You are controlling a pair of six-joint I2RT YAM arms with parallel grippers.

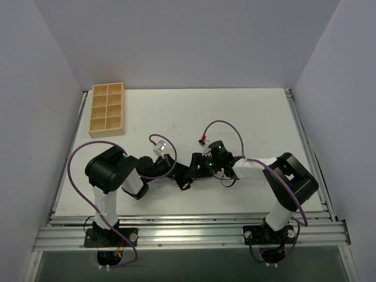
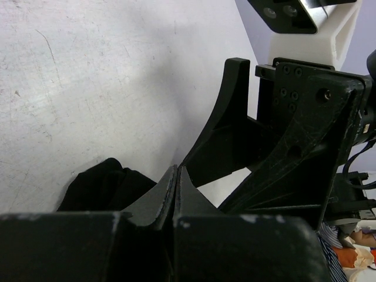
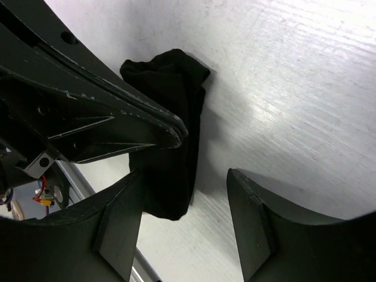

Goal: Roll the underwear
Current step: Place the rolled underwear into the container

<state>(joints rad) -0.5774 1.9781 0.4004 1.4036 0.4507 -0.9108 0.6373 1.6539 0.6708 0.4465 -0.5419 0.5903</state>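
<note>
I note left jaws clenched over the bunched underwear (image 3: pixel 170 76), seemingly pinning it to the tabletop (image 3: pixel 294 70), while right jaws stand released astride it, likely to regrip.

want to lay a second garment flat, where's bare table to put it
Bare table runs along the far side, from the wooden tray to the right edge; a narrower strip lies just inside the near rail. Crowded at the centre, where both arms' jaws and cables meet over the underwear.
</note>
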